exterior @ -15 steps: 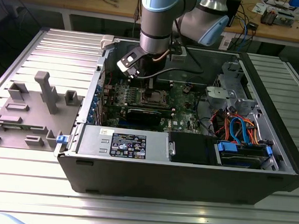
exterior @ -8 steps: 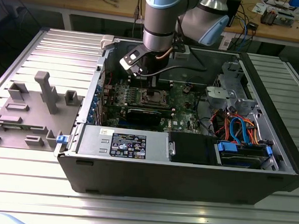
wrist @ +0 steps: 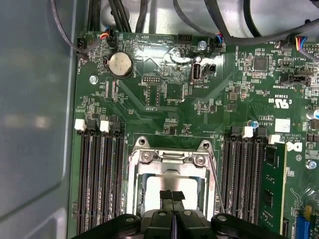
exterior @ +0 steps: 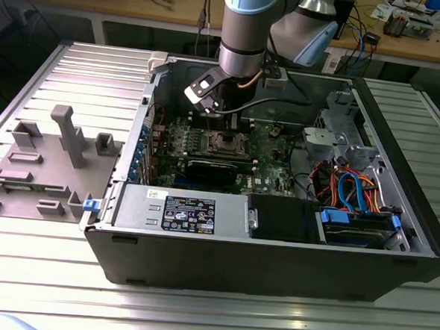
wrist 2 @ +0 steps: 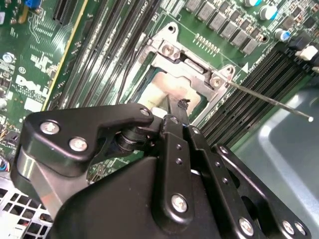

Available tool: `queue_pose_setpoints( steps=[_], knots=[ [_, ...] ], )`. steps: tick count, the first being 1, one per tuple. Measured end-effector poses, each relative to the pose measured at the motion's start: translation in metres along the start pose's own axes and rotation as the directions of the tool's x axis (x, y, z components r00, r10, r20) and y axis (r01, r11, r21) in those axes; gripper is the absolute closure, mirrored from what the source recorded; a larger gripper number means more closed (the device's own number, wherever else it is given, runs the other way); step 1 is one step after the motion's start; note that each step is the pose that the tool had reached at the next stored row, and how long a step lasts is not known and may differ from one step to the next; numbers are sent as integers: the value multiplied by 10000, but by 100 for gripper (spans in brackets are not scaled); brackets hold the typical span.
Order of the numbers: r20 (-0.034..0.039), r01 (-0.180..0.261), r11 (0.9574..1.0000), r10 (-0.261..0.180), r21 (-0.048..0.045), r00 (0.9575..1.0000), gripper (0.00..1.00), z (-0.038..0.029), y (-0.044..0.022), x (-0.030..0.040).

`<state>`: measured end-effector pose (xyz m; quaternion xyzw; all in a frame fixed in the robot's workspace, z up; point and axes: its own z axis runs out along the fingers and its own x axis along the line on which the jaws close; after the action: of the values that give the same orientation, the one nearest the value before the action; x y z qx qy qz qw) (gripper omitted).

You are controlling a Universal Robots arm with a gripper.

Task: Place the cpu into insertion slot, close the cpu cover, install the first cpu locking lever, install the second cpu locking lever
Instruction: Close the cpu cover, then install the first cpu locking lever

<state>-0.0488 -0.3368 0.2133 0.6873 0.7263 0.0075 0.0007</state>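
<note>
Arm's reaching down into the open PC case (exterior: 200, 246), with the gripper (wrist: 172, 195) right over the insertion slot (exterior: 230, 144) on the green motherboard (wrist: 164, 99). Its fingers are pressed together with nothing between them. The cpu (wrist: 148, 191) sits in the slot just under the tips, and the cpu cover (wrist: 169, 158) lies flat around it (one thin locking lever (wrist 2: 269, 99) juts out over the memory slots (wrist 2: 259, 64)).

Exterior view: set off the arm, raised and fairly far, looking down into the open computer case (exterior: 199, 257) on the desk (exterior: 196, 313). Both wrist views: very near, facing the motherboard (wrist: 164, 94) past the end effector (wrist: 172, 195), first square-on, second at a slant. Shared across all three: the insertion slot (exterior: 227, 144).
</note>
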Motion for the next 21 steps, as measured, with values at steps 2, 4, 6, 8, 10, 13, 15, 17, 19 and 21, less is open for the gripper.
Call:
queue_pose_setpoints(
  steps=[2, 4, 6, 8, 10, 13, 15, 17, 19, 21],
  knots=[
    [0, 0, 10000, 0, 0, 10000, 89, 0, 4, 0],
    [0, 0, 10000, 0, 0, 10000, 89, 0, 9, 0],
    [0, 0, 10000, 0, 0, 10000, 89, 0, 9, 0],
    [0, 0, 10000, 0, 0, 10000, 89, 0, 9, 0],
    [0, 0, 10000, 0, 0, 10000, 89, 0, 10, 0],
    [-1, 0, 10000, 0, -1, 10000, 89, -1, 11, 0],
    [0, 0, 10000, 0, 0, 10000, 89, -27, 11, 0],
    [0, 0, 10000, 0, 0, 10000, 89, -129, 12, 1],
    [-1, 0, 10000, 0, 0, 10000, 89, -178, 13, 1],
    [-1, 0, 10000, 0, -1, 10000, 89, -190, 13, 2]
  ],
)
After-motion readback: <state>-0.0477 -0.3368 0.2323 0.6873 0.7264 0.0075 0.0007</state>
